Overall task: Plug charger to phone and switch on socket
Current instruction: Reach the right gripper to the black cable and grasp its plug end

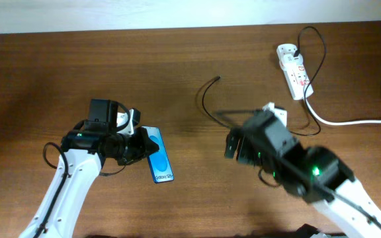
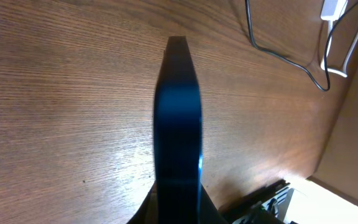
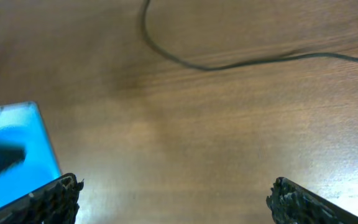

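Observation:
The phone [image 1: 160, 158], blue screen up, lies left of centre, and my left gripper [image 1: 143, 148] is shut on its upper end. In the left wrist view the phone [image 2: 178, 118] shows edge-on between the jaws [image 2: 178, 202]. The charger, a thin black cable [image 1: 206, 106], runs from the socket [image 1: 294, 69] at the back right; its plug tip [image 1: 217, 78] lies free on the table. My right gripper [image 1: 233, 144] is open and empty, hovering over bare table just below the cable. In the right wrist view its jaws [image 3: 176, 199] are wide apart, with the cable [image 3: 229, 64] ahead and the phone [image 3: 17, 149] at left.
The socket's thick white cord [image 1: 349, 121] runs off the right edge. The wooden table [image 1: 177, 59] meets a pale wall at the back. The black cable [image 2: 278, 57] and a white plug [image 2: 334, 7] show at the top right of the left wrist view.

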{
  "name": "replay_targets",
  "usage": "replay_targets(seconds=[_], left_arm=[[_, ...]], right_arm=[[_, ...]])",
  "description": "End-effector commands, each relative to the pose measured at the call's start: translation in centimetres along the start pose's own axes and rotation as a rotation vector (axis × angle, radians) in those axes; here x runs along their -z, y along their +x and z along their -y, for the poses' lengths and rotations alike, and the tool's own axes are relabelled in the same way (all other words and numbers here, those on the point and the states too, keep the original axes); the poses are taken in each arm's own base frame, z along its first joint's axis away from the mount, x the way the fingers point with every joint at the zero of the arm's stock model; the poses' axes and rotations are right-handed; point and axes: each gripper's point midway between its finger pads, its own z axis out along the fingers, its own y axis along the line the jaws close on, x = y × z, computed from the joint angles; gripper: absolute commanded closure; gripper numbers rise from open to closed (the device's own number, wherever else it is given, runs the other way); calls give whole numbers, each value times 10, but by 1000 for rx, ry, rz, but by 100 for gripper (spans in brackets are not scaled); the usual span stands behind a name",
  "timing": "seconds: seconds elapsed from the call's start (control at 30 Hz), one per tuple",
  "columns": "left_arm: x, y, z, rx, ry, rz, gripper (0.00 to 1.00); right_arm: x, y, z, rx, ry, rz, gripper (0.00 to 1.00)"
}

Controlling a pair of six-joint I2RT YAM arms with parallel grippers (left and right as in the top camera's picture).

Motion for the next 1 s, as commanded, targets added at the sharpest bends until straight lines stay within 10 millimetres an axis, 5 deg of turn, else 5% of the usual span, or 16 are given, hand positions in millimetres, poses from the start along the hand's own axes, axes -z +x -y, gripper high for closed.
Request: replay_targets(seconds=[0.0, 0.27, 0.53, 0.67, 0.83, 0.97], left_arm=[[1, 0, 7, -20, 33, -8, 100], [1, 0, 7, -20, 33, -8, 100], [1, 0, 7, -19, 33, -8, 100], [1, 0, 7, -20, 33, -8, 100], [1, 0, 6, -20, 31, -7, 100], [1, -1, 5, -20, 26, -5, 100]], right_arm=[[-20, -14, -4, -73, -60, -118, 0], [-113, -77, -35, -221, -358, -195, 8], [-263, -95, -24, -472, -384, -225, 20], [-298, -107, -25, -535, -368, -222, 26], [-314, -125, -10, -680, -293, -124, 36], [-334, -112, -1, -713, -254, -139, 40]])
